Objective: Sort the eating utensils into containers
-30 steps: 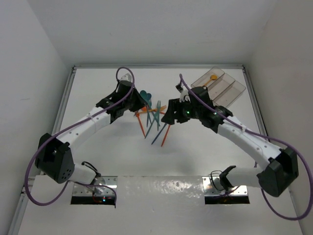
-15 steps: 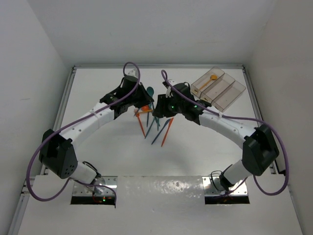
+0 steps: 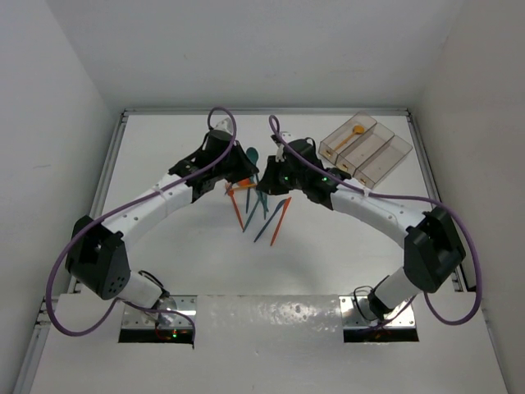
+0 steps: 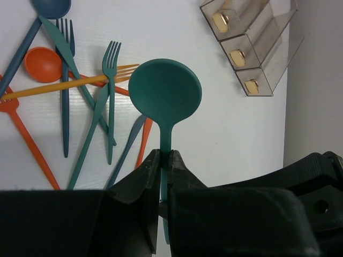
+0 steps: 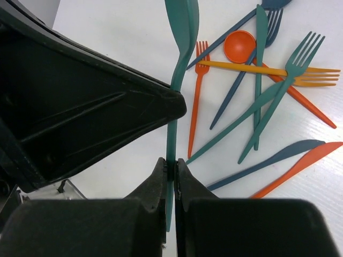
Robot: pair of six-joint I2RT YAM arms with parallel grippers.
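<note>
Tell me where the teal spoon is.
Top view: the teal spoon is mid-table, handle pinched by the left hand and right hand, just beyond the loose utensils, left of the containers.

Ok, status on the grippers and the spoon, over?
Left gripper shut on teal spoon handle. Right gripper shut on same handle. Other utensils piled on table, nothing blocking containers.

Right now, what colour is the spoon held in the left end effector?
The spoon in the left end effector is teal, clearest in the left wrist view.
</note>
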